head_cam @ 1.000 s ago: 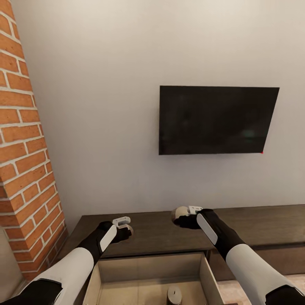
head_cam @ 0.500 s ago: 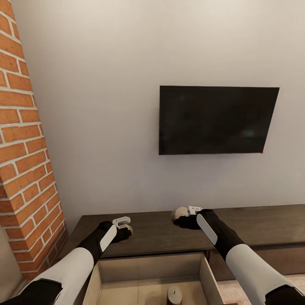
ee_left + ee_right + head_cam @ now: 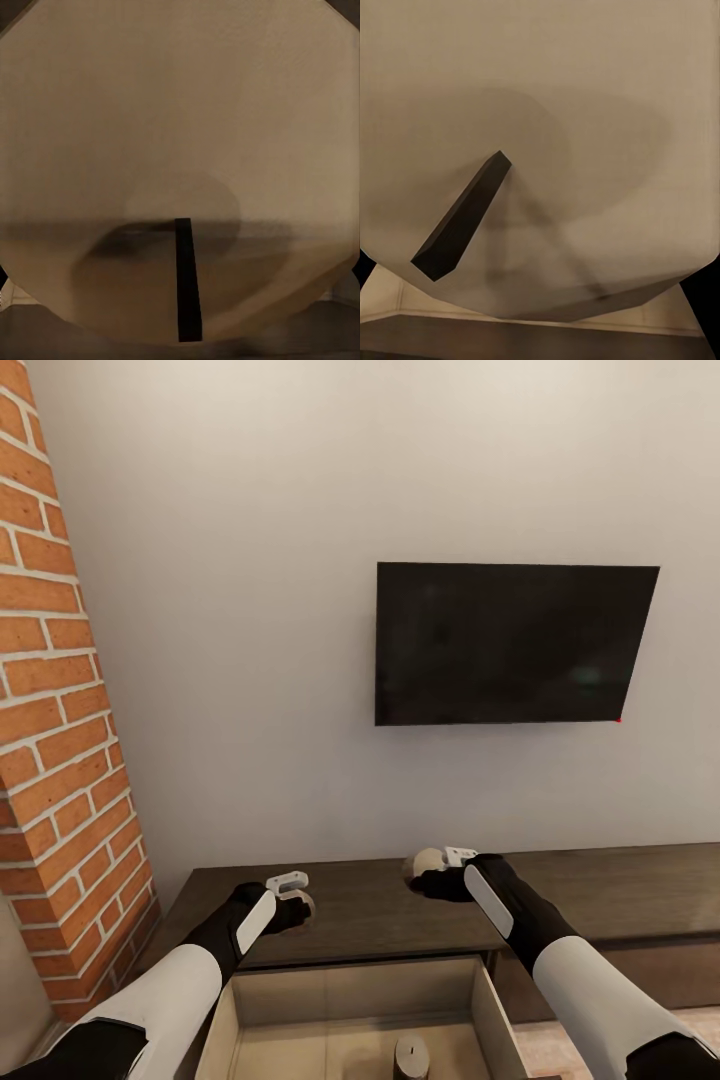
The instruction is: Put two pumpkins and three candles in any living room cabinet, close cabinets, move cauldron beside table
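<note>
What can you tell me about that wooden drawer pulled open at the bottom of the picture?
The drawer stands pulled out from the long, low dark-brown cabinet under the wall television. Its inside looks like pale, smooth wood, with straight side walls. One short grey-brown candle stands upright on its floor, partly cut off by the picture's edge.

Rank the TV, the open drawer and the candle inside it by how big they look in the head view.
1. TV, largest.
2. Open drawer, smaller, though cut off by the frame's lower edge.
3. Candle in the drawer, by far the smallest.
</note>
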Available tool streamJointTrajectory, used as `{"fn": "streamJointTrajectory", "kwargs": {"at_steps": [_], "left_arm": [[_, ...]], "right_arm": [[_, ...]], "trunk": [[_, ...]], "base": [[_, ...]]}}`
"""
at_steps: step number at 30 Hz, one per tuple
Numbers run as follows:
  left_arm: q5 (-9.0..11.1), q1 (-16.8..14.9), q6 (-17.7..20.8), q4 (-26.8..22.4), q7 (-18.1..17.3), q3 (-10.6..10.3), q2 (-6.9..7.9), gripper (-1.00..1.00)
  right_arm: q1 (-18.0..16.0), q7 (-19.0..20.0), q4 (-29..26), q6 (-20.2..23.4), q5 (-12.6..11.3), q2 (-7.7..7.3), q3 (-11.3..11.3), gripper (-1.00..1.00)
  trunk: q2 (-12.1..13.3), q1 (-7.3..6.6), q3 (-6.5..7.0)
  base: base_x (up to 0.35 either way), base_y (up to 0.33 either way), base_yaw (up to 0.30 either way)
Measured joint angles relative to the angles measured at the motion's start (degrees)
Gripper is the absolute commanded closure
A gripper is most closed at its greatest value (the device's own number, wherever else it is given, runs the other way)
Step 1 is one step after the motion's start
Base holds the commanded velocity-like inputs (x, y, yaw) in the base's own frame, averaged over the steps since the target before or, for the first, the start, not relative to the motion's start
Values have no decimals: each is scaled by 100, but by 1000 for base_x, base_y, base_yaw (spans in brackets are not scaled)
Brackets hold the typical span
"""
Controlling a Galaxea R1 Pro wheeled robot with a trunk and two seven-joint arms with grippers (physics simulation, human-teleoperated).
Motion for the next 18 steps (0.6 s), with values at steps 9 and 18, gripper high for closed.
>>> {"fn": "streamJointTrajectory", "kwargs": {"at_steps": [9, 18], "left_arm": [[4, 0, 31, 34, -2, 1, 9, 100], [-5, 1, 616, 19, 43, 37, 35, 100]], "right_arm": [[0, -26, 0, 15, 3, -2, -5, 100], [-14, -36, 896, 37, -14, 333, -6, 100]], "trunk": [[0, 0, 0], [0, 0, -1]], "base": [[0, 0, 0], [0, 0, 0]]}}
